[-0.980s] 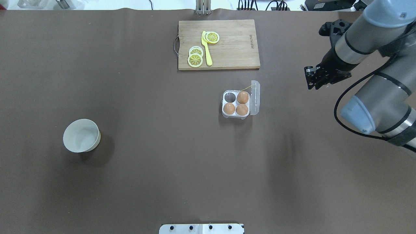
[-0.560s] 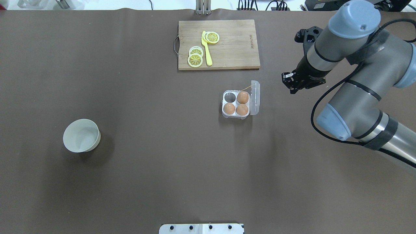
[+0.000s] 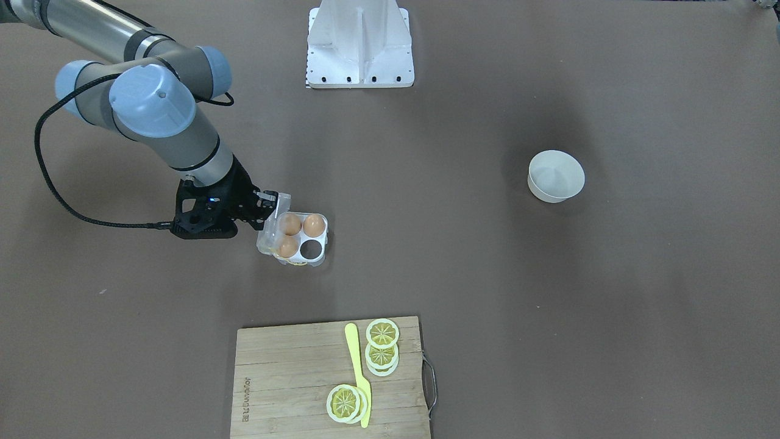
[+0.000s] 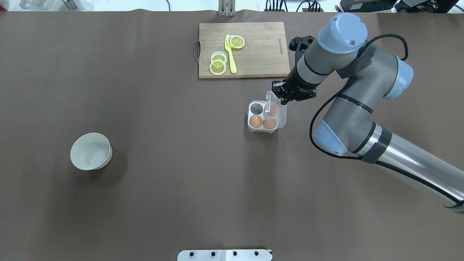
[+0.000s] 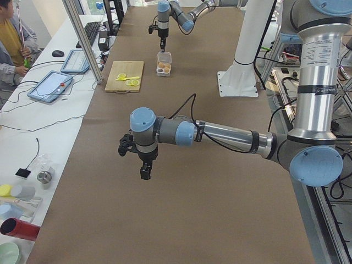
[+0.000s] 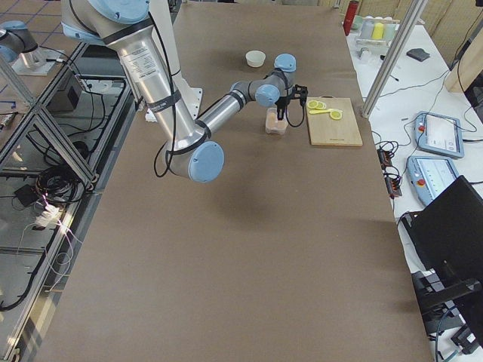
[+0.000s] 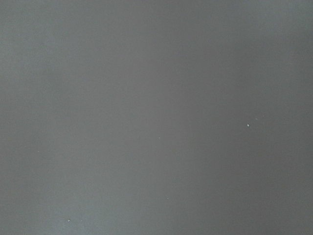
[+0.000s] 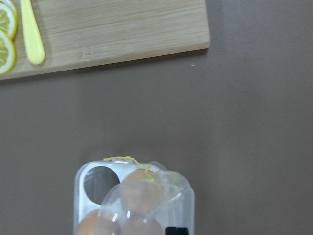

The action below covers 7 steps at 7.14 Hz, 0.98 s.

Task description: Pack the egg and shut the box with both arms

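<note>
The clear box (image 4: 250, 113) sits mid-table with three brown eggs (image 4: 256, 120) in its cups; the far-left cup (image 4: 257, 108) is empty. Its hinged lid (image 4: 282, 115) stands raised and leans over the right-hand eggs. My right gripper (image 4: 278, 95) looks shut and presses against the lid's far right corner. In the front view it (image 3: 271, 201) touches the lid (image 3: 268, 235). In the right wrist view the lid (image 8: 151, 196) covers the eggs and one black fingertip (image 8: 176, 230) shows at the bottom. My left gripper (image 5: 144, 171) hangs over bare table far from the box; I cannot tell whether it is open or shut.
A wooden cutting board (image 4: 253, 50) with lemon slices and a yellow knife lies just beyond the box. A white bowl (image 4: 90, 150) stands at the left. The white stand base (image 4: 224, 255) is at the near edge.
My right arm swept left from the table's right side to the box. The lid, which stood upright beside the box, now leans over the eggs.
</note>
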### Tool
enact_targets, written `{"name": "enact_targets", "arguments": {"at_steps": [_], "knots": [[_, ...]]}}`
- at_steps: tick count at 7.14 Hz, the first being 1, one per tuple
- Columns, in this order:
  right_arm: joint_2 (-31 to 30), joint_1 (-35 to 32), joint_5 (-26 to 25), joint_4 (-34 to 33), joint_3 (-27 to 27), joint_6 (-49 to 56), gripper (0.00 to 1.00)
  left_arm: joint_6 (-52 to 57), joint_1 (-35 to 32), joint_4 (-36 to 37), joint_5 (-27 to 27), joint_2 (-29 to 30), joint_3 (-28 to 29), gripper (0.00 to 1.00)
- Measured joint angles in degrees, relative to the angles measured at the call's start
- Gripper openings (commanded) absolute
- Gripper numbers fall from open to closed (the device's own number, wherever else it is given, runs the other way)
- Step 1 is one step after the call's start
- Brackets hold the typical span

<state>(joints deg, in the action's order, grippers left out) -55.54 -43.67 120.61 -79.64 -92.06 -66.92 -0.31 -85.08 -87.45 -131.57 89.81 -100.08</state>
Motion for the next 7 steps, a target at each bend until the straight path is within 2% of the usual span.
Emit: {"name": "enact_targets", "arguments": {"at_steps": [2,4,6,7], "knots": [[2.77,0.23,0.09,0.39,2.1,-1.59,0.0,0.03,0.0,0.0,-0.04,0.04,-0.09,0.98],[1.86,-2.92,2.57,-0.03,0.57,-1.04,0.0,-0.07,0.0,0.0,0.05,0.29,-0.06,0.98],[-3.95,-10.65,8.63,-1.07,-3.19,5.19,0.0,-0.08,0.0,-0.06,0.08,0.31,-0.24,0.98],[-7.78,-15.29,11.1,-2.86,-4.93,11.95,0.0,-0.05,0.0,-0.06,0.09,0.3,-0.22,0.98]]}}
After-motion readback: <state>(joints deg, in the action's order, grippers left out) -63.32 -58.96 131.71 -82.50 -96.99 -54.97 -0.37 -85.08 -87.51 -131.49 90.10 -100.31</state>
